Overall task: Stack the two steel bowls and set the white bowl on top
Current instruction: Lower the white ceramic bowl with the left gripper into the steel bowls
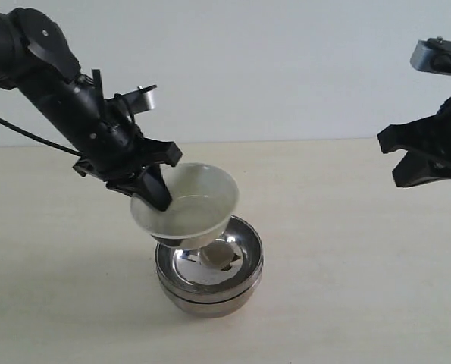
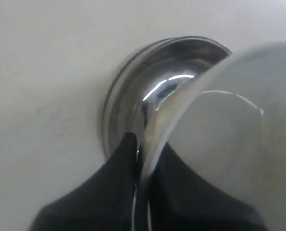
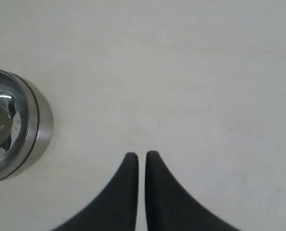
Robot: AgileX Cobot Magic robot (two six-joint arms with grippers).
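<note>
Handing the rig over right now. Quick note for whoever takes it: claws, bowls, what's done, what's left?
Left claw: shut on the rim of the white bowl, which is tilted just over the stack and not seated.
Right claw: shut, empty, raised off to the right.
Steel bowls: nested one in the other on the table.
Done: steel stack.
Left: level the white bowl, lower it into the top steel bowl, release.
</note>
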